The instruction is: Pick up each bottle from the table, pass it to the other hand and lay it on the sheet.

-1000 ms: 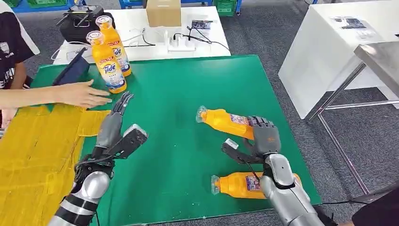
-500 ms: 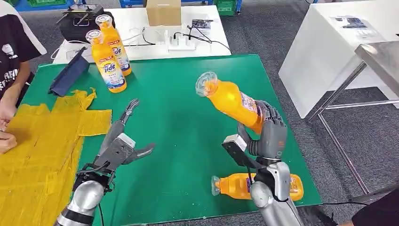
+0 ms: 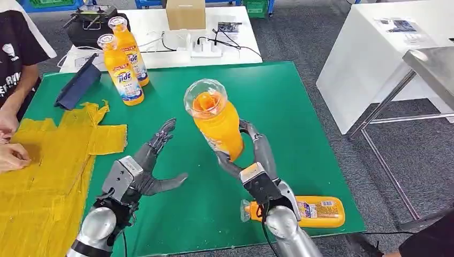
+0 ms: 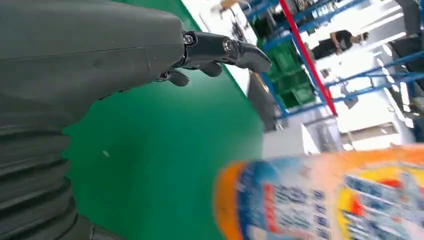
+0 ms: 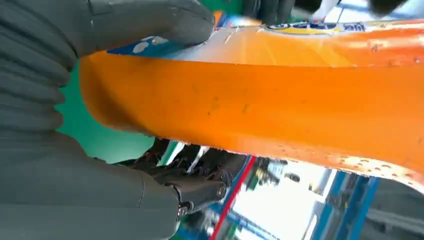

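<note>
**Orange bottle held over green table**

Yellow sheet lies far left under a person's hand. Two upright bottles stand behind. Left hand spreads empty. Right hand grips the raised bottle; another bottle lies beside its arm.

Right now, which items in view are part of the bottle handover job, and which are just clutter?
Job:
- held bottle, gripped by the right hand
- left hand, open beside it
- lying bottle at the table's near edge
- two upright bottles at the far left
- yellow sheet

Clutter:
- blue pouch
- cardboard box
- power strip
- black controller
</note>
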